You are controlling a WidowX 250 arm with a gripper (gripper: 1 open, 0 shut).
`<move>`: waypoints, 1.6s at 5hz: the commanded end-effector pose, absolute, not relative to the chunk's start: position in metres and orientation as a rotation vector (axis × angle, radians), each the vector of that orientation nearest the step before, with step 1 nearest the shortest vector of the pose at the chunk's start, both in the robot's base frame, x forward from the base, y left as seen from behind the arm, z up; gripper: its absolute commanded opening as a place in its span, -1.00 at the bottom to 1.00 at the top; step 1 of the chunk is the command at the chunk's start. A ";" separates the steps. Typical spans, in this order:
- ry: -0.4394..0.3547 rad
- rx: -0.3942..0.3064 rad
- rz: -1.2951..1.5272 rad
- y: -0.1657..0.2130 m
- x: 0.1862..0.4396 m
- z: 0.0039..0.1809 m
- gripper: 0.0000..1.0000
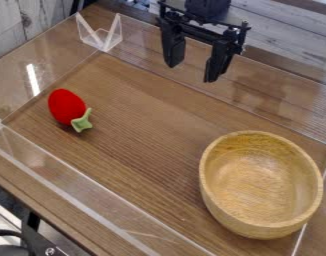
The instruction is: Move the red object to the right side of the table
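Observation:
The red object (67, 106) is a small strawberry-like toy with a light green stem end pointing toward the front. It lies on the left part of the brown wood-grain table (152, 130). My gripper (193, 58) hangs at the back centre, pointing down, well to the right of and behind the red object. Its two black fingers (170, 48) stand apart with nothing between them, so it is open.
A round light wooden bowl (261, 182), with nothing in it, sits at the front right. Low clear acrylic walls (72, 200) edge the tabletop. A clear folded acrylic piece (99, 33) stands at the back left.

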State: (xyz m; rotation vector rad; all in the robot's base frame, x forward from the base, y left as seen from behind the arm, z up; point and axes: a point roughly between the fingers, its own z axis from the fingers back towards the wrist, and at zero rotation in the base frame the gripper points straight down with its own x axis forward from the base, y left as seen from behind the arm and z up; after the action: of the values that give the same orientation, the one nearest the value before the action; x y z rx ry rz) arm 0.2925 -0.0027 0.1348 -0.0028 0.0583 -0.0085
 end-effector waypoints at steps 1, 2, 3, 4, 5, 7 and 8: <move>0.100 -0.007 -0.002 -0.002 0.288 0.120 1.00; 0.093 -0.023 0.113 0.024 0.273 0.114 1.00; 0.064 -0.045 0.265 0.063 0.256 0.112 1.00; 0.035 -0.064 0.430 0.098 0.244 0.110 1.00; 0.014 -0.089 0.599 0.130 0.234 0.106 1.00; 0.010 -0.127 0.906 0.163 0.227 0.088 1.00; 0.017 -0.143 0.992 0.167 0.230 0.076 1.00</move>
State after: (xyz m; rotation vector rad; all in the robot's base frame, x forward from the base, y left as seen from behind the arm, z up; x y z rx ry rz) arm 0.2251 0.1602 0.0642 -0.1532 0.0697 0.9832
